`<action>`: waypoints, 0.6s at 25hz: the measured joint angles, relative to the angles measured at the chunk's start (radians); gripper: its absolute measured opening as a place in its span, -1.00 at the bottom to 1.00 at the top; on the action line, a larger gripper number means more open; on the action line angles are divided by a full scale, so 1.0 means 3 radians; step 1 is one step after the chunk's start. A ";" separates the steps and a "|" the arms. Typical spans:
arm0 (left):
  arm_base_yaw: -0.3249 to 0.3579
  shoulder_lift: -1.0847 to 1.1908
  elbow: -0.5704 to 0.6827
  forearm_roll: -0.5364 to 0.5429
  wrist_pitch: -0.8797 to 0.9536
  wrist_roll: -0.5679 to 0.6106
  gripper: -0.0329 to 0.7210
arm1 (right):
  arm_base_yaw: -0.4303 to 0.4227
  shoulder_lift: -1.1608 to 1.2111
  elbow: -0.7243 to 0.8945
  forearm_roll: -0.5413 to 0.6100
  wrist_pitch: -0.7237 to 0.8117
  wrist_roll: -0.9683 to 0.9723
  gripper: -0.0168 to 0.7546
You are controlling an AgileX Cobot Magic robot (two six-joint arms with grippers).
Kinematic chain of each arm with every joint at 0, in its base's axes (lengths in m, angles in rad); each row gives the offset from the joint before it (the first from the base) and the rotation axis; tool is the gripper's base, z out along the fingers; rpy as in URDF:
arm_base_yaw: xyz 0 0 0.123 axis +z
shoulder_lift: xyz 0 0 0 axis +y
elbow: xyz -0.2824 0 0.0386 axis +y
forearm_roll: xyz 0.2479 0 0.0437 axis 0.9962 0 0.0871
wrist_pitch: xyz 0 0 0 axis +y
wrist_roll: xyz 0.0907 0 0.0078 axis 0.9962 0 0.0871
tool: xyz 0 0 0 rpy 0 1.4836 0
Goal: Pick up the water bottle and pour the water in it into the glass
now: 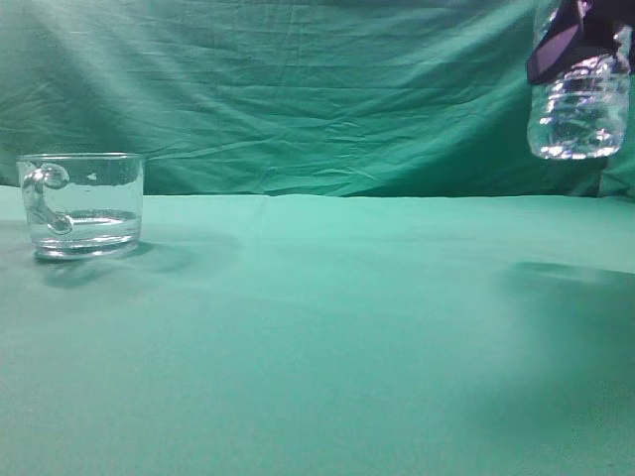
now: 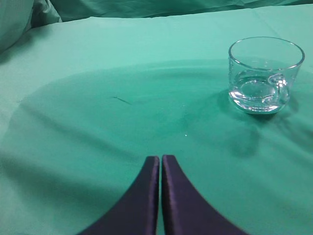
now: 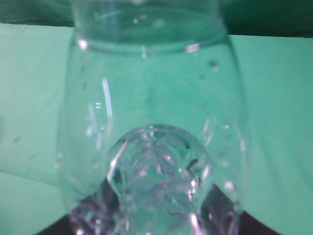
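The glass stands on the green cloth at the far left, handle toward the camera, with a little water in its bottom. It also shows in the left wrist view, upper right. The water bottle hangs high at the upper right, held well above the table by my right gripper, which is shut on it. In the right wrist view the bottle fills the frame between the dark fingers. My left gripper is shut and empty, above the cloth, left of the glass.
A green cloth covers the table and hangs as a wrinkled backdrop. The bottle's shadow lies on the cloth at the right. A darker patch marks the cloth in front of the left gripper.
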State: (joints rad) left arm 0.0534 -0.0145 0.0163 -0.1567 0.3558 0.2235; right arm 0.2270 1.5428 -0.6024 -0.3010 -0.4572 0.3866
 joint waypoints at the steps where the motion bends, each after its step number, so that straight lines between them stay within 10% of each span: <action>1: 0.0000 0.0000 0.0000 0.0000 0.0000 0.0000 -0.91 | 0.0000 0.0119 0.0000 -0.0062 -0.0125 0.0000 -0.29; 9: 0.0000 0.0000 0.0000 0.0000 0.0000 0.0000 -0.91 | 0.0000 0.1060 -0.0020 -0.0470 -0.1475 -0.0074 -0.29; 15: 0.0000 0.0000 0.0000 0.0000 0.0000 0.0000 -0.91 | 0.0000 0.1230 -0.0022 -0.0456 -0.1539 -0.0516 -0.29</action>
State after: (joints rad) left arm 0.0534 -0.0145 0.0163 -0.1567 0.3558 0.2235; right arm 0.2270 1.9118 -0.6088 -0.4376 -0.9188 0.2318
